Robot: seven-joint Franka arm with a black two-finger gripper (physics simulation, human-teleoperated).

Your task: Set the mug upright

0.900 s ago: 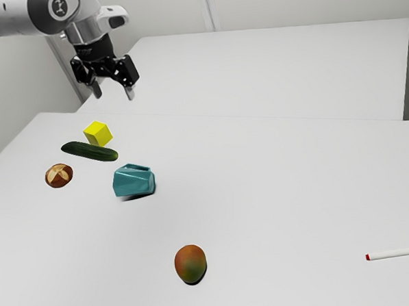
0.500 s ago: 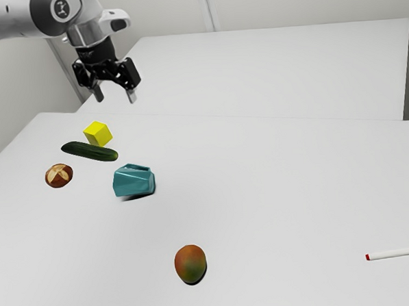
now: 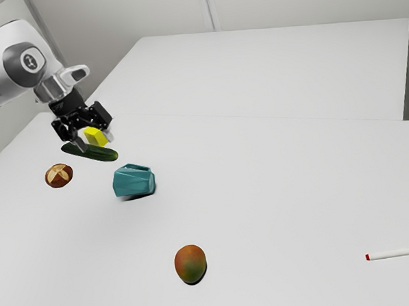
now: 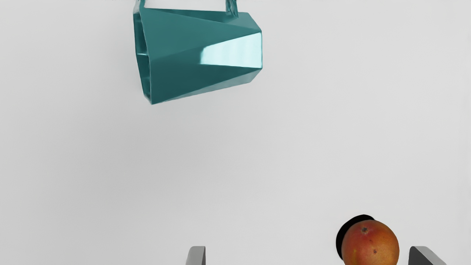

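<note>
My gripper (image 3: 94,141) hangs in the air at the exterior view's upper left, in front of the yellow cube and part of the cucumber. In the wrist view the gripper (image 4: 307,254) is open, its two fingertips wide apart and nothing held. The teal faceted mug (image 3: 134,181) lies on its side on the table, apart from the gripper. Seen from the hand, the mug (image 4: 198,55) shows its open mouth at one end and its handle along the side away from the fingertips.
Near the mug are a cucumber (image 3: 101,153), a yellow cube (image 3: 94,136) and a brown bread roll (image 3: 59,176). A mango (image 3: 190,264) lies toward the table's near side. A white and red marker (image 3: 396,253) is at the exterior view's right.
My hand has moved down and toward the exterior view's left, now overlapping the cube and cucumber in that view. The mug and other objects have stayed where they were.
</note>
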